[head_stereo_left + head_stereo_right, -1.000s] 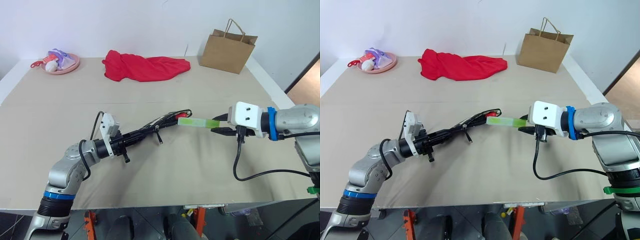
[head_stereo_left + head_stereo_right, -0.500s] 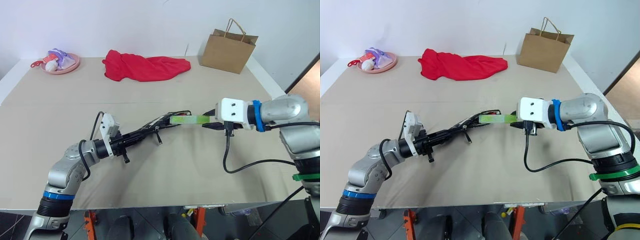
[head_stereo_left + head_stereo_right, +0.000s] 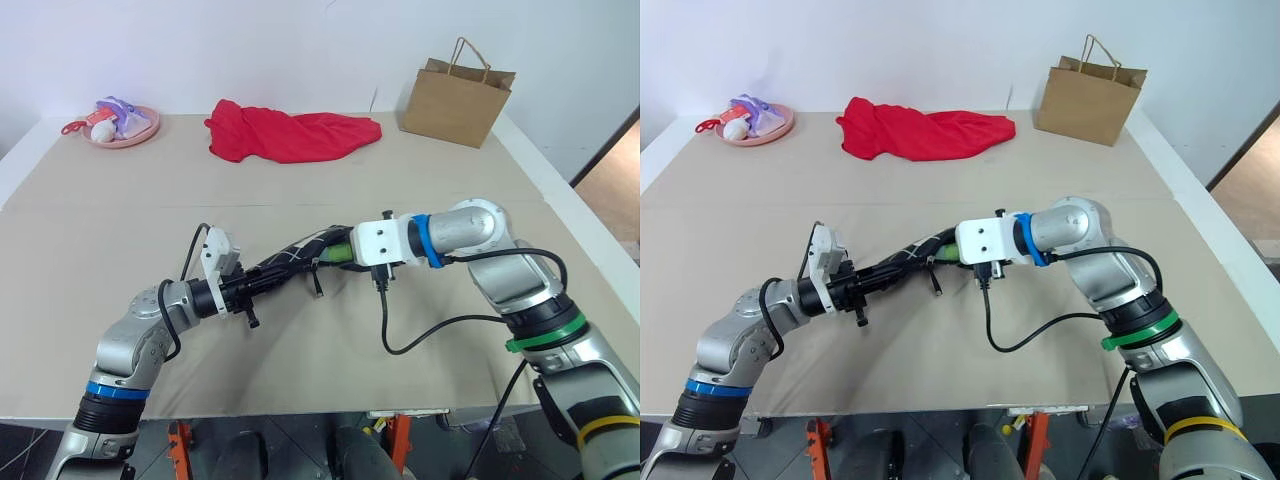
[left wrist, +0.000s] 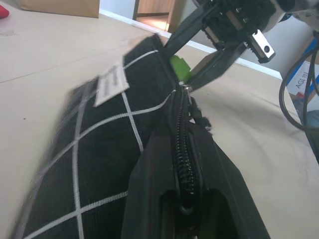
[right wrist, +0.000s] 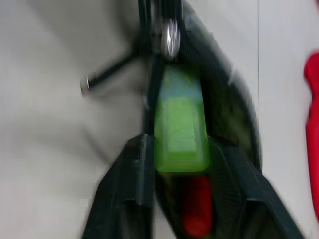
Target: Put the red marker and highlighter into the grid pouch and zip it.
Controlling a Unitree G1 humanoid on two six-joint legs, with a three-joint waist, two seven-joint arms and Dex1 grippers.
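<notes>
Now, change: the right end effector (image 5: 174, 164) has carried the short flat lime-green translucent highlighter (image 5: 179, 124) from out at 3 o'clock on the worktop (image 3: 150, 240) in toward the centre, where most of its length is inside the mouth of the flat black fabric grid pouch with thin white lines (image 4: 94, 144).
Highlighter: only its rear end sticks out of the opening, between the right fingers (image 5: 137, 169).
Right end effector: fingers sit either side of the highlighter; whether they grip or have slackened I cannot tell.
Left end effector: (image 4: 182, 199) pressed together on the pouch's zipper edge, holding the pouch off the worktop with its mouth toward 2 o'clock.
Red marker: a red cap end (image 5: 197, 209) shows inside the pouch, under the highlighter.
Meaning: by my judgement both pens are nearly in; letting go, backing out and zipping remain.
Zipper: open at the mouth.
</notes>
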